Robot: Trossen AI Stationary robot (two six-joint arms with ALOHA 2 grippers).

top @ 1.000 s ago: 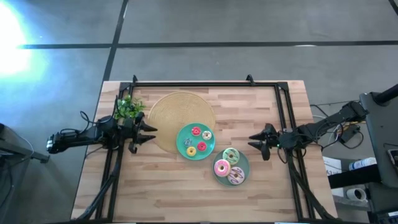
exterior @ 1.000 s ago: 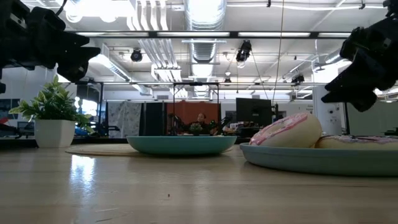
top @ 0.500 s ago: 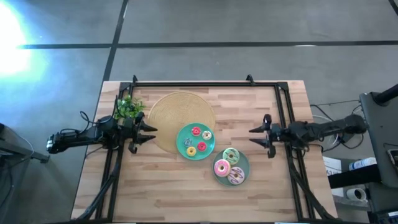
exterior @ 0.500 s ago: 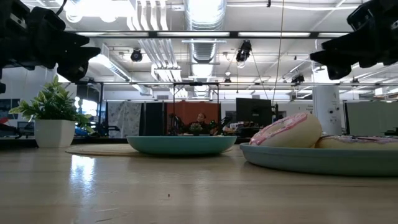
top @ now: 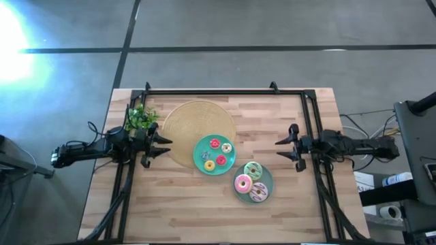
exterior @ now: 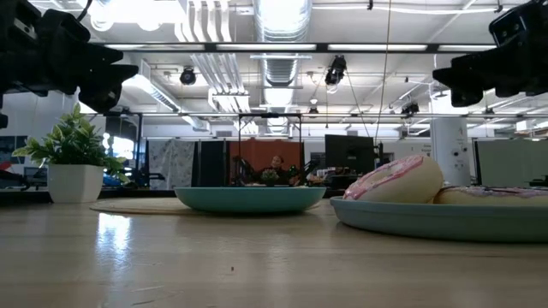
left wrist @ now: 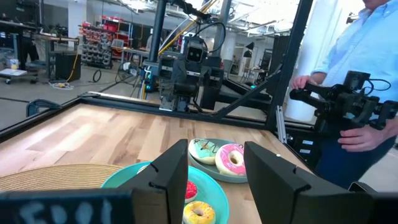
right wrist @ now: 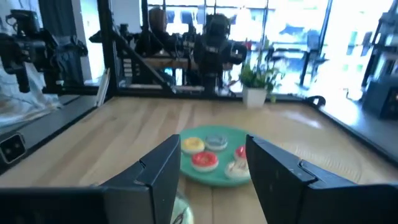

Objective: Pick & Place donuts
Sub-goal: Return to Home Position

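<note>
In the high view, five small donuts (top: 216,154) lie on a teal plate (top: 199,154) at the table's middle, which partly overlaps the tan woven disc (top: 194,121). The pink donut (top: 242,182), the green one (top: 253,170) and the white striped one (top: 258,193) lie on a second teal plate (top: 268,178), nearer and to the right. My left gripper (top: 165,147) hovers open to the left of the first plate. My right gripper (top: 286,145) hovers open to the right of both plates, raised above the table. Both wrist views show open fingers aimed at the plates.
A small potted plant (top: 141,117) stands at the far left beside the woven disc. A black frame (top: 225,90) runs along the far edge and both sides of the table. Bare wood lies along the near edge. In the left wrist view a person (left wrist: 367,68) stands past the table's right side.
My right gripper has risen as its arm levelled out. It has stayed open. The left arm and the donuts have kept still.
</note>
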